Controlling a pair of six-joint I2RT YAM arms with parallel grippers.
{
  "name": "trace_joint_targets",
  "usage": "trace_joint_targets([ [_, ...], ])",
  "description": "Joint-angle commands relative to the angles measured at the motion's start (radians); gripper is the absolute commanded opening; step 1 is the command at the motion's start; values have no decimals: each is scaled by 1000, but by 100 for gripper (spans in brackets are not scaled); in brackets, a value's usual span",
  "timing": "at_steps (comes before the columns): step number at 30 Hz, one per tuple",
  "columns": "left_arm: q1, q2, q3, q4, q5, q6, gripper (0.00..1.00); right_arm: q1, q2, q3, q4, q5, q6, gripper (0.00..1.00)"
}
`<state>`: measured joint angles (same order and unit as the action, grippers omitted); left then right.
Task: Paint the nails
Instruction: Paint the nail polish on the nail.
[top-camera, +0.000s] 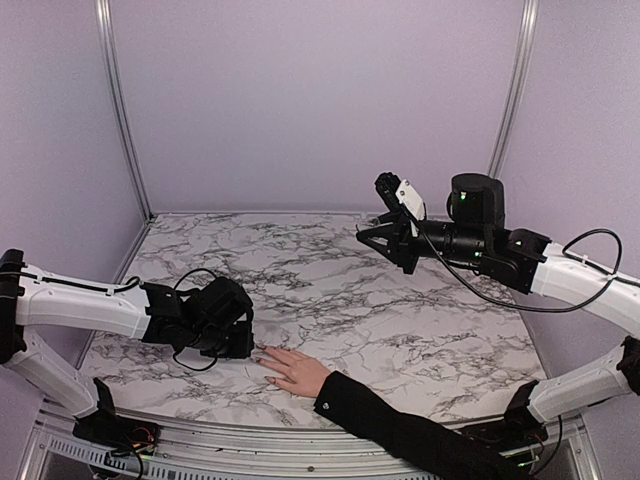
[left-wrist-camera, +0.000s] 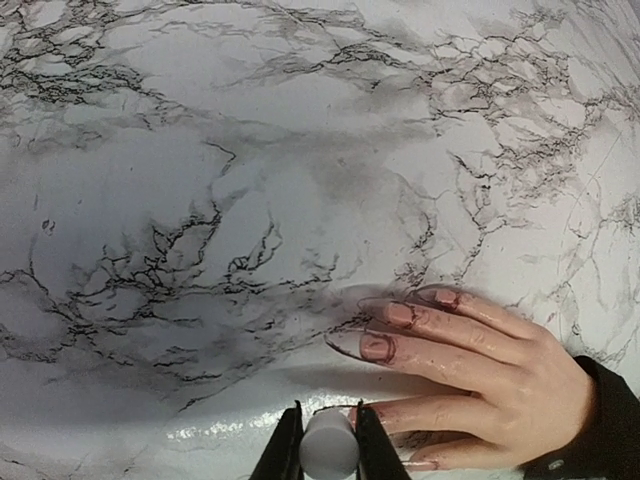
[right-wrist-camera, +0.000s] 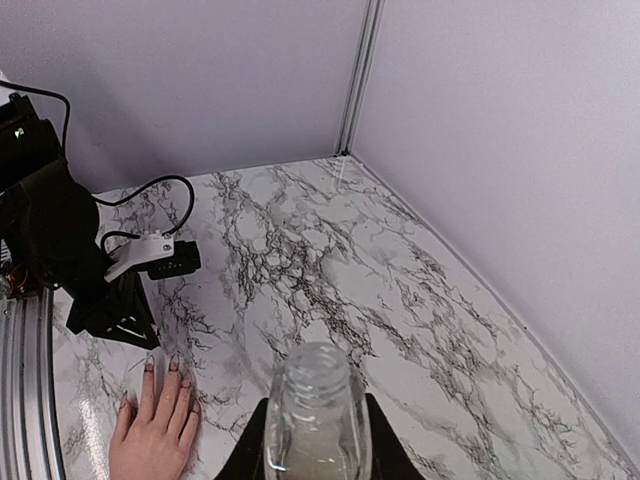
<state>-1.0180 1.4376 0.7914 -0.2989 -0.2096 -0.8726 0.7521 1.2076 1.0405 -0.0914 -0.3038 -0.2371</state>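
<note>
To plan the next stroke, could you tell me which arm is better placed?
Left, likely: the left gripper holds a white cap beside the nails; the right gripper holds a bottle far off.

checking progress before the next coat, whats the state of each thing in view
left gripper: shut on the white cap
white cap: clamped between the fingers, close beside the hand; brush hidden
right gripper: shut on the bottle
bottle: uncapped, upright, held above the table
hand: palm down on the marble table, fingers spread
nails: three show reddish colour, the rest unclear
</note>
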Motion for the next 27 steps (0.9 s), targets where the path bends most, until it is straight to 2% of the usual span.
trace_joint_targets([
  [1, 12, 0, 5, -37, -33, -11, 0, -6, -17, 8, -1, 11, -6, 0],
  [13, 30, -1, 1, -57, -45, -7, 0, -6, -16, 15, -6, 10, -7, 0],
  [18, 53, -57, -4, -94, -71, 7, 0, -7, -17, 19, -8, 11, -8, 0],
  [23, 117, -180, 38, -145, -112, 97, 0, -6, -14, 33, -5, 11, -10, 0],
  [27, 192, -224, 141, -189, -123, 205, 0, -7, -6, 54, -2, 15, -3, 0],
])
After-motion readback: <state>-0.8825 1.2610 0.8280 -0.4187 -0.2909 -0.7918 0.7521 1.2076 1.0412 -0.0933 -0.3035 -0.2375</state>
